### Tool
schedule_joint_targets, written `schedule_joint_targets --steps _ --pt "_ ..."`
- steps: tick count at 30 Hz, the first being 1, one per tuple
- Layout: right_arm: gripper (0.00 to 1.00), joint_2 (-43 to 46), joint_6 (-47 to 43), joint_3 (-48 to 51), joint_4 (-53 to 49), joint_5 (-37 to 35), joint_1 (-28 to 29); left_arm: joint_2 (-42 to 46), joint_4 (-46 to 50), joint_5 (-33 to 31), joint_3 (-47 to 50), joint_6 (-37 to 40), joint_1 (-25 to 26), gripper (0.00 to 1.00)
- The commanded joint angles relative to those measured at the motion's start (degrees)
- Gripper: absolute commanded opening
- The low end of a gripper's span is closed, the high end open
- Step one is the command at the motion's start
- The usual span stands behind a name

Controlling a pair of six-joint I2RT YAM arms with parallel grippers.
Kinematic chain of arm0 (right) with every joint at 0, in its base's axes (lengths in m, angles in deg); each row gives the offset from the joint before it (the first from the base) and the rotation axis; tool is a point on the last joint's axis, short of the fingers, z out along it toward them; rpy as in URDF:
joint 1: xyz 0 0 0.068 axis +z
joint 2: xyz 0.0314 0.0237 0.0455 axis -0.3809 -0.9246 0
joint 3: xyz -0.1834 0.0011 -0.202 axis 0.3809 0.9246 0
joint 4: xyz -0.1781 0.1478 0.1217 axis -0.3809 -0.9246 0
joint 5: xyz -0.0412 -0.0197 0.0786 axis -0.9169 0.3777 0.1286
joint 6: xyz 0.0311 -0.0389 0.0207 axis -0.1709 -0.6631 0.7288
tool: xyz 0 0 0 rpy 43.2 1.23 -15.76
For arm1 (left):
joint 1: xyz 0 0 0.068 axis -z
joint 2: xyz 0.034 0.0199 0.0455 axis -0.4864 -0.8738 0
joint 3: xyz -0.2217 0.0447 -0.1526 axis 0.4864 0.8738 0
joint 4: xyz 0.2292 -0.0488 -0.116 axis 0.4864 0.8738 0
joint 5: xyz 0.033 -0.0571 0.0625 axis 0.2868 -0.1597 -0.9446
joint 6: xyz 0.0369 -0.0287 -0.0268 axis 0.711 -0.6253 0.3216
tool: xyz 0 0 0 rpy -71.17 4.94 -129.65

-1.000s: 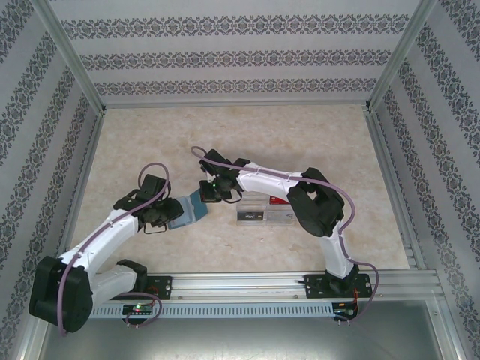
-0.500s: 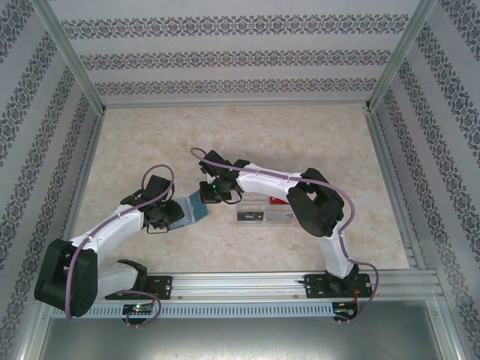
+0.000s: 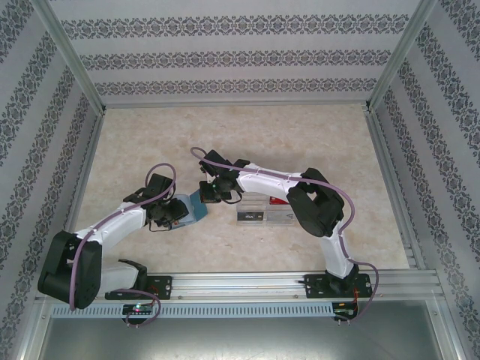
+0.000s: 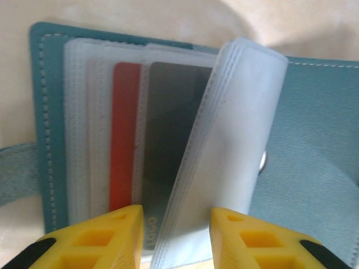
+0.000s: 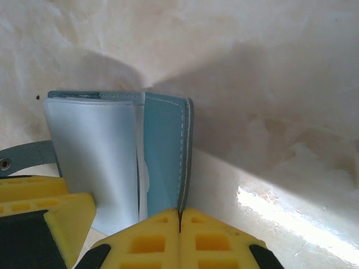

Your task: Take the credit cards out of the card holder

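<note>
Marbled tabletop [image 3: 300,135]: right end effector [image 5: 179,221] pinches the card holder [image 5: 162,140] open. Left end effector [image 4: 175,224] sits half open around clear sleeves [image 4: 235,123]; I cannot tell if it grips them. Next it must grab the grey credit card [image 4: 168,140].

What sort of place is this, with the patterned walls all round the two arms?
Probably a robot test booth, not a home: patterned panels set in a metal frame, and a left arm and right arm bolted to one rail, handling a card holder.

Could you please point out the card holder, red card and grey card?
card holder [image 4: 317,145], left wrist view, right-hand teal cover.
red card [image 4: 124,140], left wrist view, middle of its visible strip.
grey card [image 4: 168,145], left wrist view, its visible face.
</note>
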Motion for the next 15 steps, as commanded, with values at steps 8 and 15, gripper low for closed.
schedule_joint_targets --steps 8,15 --pt "0.00 -0.41 0.84 -0.10 -0.04 1.52 0.96 2.45 -9.89 8.17 0.75 0.51 -0.38 0.37" --pt "0.00 -0.51 0.84 -0.36 -0.30 1.22 0.87 0.99 -17.02 14.37 1.09 -0.57 -0.34 0.37"
